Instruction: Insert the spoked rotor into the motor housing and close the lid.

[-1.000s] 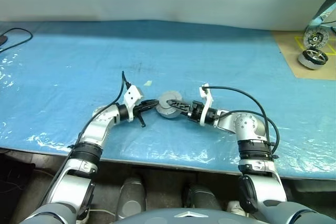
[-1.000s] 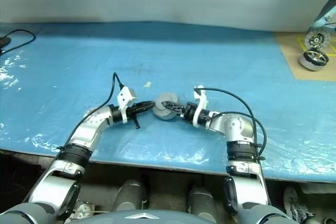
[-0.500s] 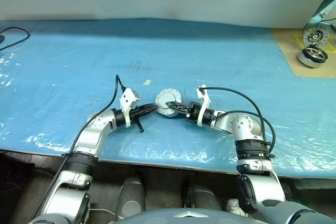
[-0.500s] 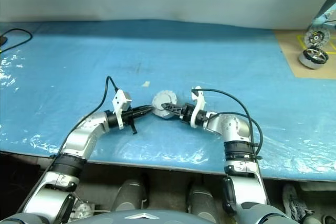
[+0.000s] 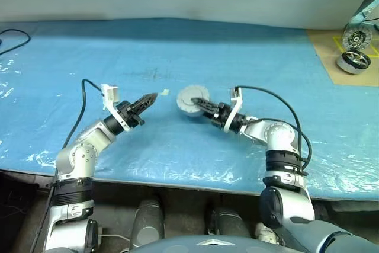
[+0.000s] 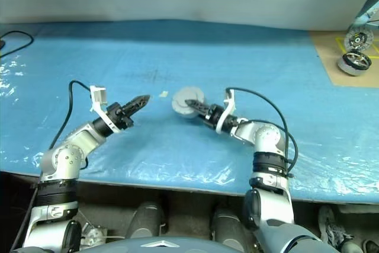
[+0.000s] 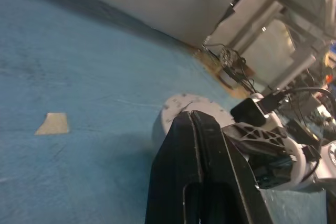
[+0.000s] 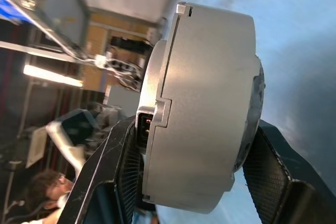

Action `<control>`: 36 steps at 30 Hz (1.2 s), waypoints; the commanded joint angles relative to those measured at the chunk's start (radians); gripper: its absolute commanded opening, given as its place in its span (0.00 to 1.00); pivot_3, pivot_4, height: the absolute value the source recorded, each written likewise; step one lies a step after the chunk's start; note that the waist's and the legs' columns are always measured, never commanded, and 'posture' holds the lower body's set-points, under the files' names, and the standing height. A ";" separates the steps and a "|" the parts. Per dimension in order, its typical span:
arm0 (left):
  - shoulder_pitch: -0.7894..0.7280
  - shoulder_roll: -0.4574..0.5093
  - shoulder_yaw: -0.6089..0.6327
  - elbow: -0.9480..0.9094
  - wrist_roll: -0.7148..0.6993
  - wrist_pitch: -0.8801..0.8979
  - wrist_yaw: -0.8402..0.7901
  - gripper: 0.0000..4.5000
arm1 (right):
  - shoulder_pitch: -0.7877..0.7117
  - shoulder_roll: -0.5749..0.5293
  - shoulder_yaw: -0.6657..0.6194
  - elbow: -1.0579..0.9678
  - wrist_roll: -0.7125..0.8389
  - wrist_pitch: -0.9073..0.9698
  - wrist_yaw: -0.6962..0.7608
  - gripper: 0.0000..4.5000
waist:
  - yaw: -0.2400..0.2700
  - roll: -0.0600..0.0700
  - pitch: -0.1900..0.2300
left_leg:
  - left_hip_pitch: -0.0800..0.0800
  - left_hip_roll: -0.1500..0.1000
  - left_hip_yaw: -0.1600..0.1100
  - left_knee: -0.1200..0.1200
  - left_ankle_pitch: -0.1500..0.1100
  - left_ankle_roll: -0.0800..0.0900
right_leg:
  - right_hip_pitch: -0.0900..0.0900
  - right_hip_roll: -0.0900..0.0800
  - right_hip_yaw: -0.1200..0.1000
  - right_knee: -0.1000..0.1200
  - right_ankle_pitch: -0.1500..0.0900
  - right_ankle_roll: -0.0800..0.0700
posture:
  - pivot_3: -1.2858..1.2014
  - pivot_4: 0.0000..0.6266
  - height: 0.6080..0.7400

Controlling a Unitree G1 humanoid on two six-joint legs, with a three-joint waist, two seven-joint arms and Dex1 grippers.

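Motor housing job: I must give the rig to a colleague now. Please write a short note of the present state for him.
Left gripper: shut, empty, off to the left of the motor.
Right gripper: shut on the motor housing, one finger on each flat face, held over the blue table.
Lid: down on the housing, looks closed.
Spoked rotor: on the tan board at the far right of the table.
Left: check the lid is fully seated, set the motor down.
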 commanded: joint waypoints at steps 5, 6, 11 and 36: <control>-0.001 -0.092 0.082 -0.047 -0.272 0.143 0.104 0.52 | -0.028 0.035 0.010 -0.146 0.153 0.112 -0.029 0.54 | 0.004 0.000 0.000 | -0.006 0.000 -0.002 0.003 0.000 0.000 | -0.001 0.000 -0.006 -0.001 0.000 0.000 | 0.52 0.24 1.00; -0.004 -0.102 0.088 -0.047 -0.290 0.147 0.118 0.60 | -0.028 0.035 0.008 -0.148 0.157 0.115 -0.034 0.54 | 0.005 0.000 0.000 | -0.008 0.000 -0.003 0.004 0.000 0.000 | -0.001 0.000 -0.007 -0.001 0.000 0.000 | 0.52 0.24 1.00; -0.011 -0.133 0.056 -0.030 -0.317 0.167 0.149 0.97 | -0.027 0.023 0.023 -0.184 0.180 0.121 -0.022 0.54 | 0.005 0.000 0.000 | -0.009 0.000 -0.007 0.006 0.000 0.000 | 0.000 0.000 -0.010 0.000 0.001 0.001 | 0.52 0.24 1.00; -0.127 -0.270 -0.003 0.196 -0.326 0.193 0.139 0.99 | -0.032 -0.005 0.058 -0.188 0.186 0.113 -0.019 0.54 | 0.004 0.000 0.000 | -0.010 -0.001 -0.026 0.021 0.000 -0.001 | 0.005 -0.003 -0.013 0.010 0.002 0.004 | 0.52 0.24 1.00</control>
